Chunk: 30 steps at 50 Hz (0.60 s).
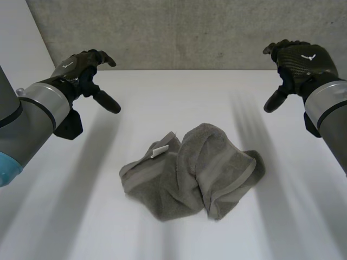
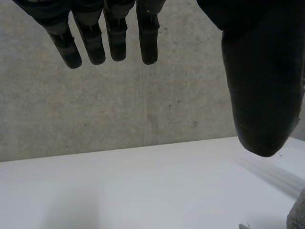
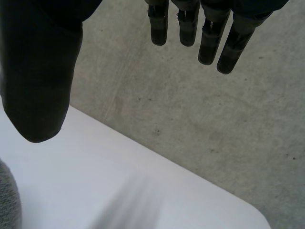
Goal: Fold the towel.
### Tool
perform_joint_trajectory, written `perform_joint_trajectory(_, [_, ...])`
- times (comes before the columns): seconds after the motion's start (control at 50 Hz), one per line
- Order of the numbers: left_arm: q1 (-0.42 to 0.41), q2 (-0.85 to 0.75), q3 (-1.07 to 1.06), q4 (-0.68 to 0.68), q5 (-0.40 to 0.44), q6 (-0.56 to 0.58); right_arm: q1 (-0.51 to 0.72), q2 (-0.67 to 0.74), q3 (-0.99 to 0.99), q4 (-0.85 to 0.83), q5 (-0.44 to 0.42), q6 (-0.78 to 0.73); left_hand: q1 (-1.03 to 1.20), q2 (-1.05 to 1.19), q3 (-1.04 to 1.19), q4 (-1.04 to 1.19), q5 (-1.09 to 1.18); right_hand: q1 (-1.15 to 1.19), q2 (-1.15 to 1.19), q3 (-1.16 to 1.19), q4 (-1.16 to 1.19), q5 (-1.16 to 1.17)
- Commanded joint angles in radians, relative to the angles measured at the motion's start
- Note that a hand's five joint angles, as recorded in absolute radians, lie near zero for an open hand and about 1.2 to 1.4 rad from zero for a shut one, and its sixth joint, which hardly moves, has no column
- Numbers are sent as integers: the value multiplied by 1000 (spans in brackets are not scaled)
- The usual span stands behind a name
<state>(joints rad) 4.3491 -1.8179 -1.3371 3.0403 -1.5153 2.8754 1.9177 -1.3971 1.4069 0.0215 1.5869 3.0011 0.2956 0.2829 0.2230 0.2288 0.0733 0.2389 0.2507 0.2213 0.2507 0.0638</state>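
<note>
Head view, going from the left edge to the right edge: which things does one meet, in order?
left hand → towel → right hand

grey towel (image 1: 195,170), crumpled heap, mid-table

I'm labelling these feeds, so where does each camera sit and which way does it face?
Head: behind the arms, looking down at table and crumpled towel; both arms, left hand and right hand show, open.
Left wrist: on that wrist, facing wall across table; own fingers, thumb.
Right wrist: same on the other wrist; own fingers, thumb.
Shared: both wrist views catch wall, table, a towel edge.
</note>
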Motion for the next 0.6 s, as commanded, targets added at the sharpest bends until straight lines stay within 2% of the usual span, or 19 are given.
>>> perform_joint_trajectory(0.02, [-8,-3,-13,9,-3,10,-3,-19,0,2,-1,-2,-64,-52,-48,-54,-17,-64,-76,-47,-76,-64])
perform_joint_trajectory(0.44, [-19,-9,-21,14,6,24,-17,-14,-3,2,-16,-4,-64,-52,-48,-54,-17,-64,-76,-47,-76,-64])
perform_joint_trajectory(0.48, [-26,-23,-27,31,15,25,-23,-4,-3,8,-89,-5,-53,-40,-48,-54,-5,-64,-76,-47,-76,-64])
perform_joint_trajectory(0.5, [-26,-23,-27,31,15,25,-23,-3,-3,8,-90,-5,-53,-40,-48,-54,-5,-64,-76,-47,-76,-64])
perform_joint_trajectory(0.52, [-29,-43,-28,46,30,27,-37,4,-3,23,-143,-5,-50,-37,-48,-54,-2,-64,-76,-47,-76,-64])
perform_joint_trajectory(0.54, [-29,-43,-28,46,30,27,-37,4,-3,23,-143,-5,-50,-37,-48,-54,-2,-64,-76,-47,-76,-64])
perform_joint_trajectory(0.56, [-29,-67,-30,63,56,27,-55,21,-3,46,-195,-5,-44,-31,-48,-54,4,-64,-76,-47,-76,-64])
perform_joint_trajectory(0.58, [-29,-87,-30,75,84,27,-55,21,-3,46,-196,-5,-41,-28,-48,-54,7,-64,-76,-47,-76,-64])
perform_joint_trajectory(0.6, [-29,-87,-30,75,84,27,-69,47,-6,73,-249,-4,-41,-28,-48,-54,7,-64,-76,-47,-76,-64])
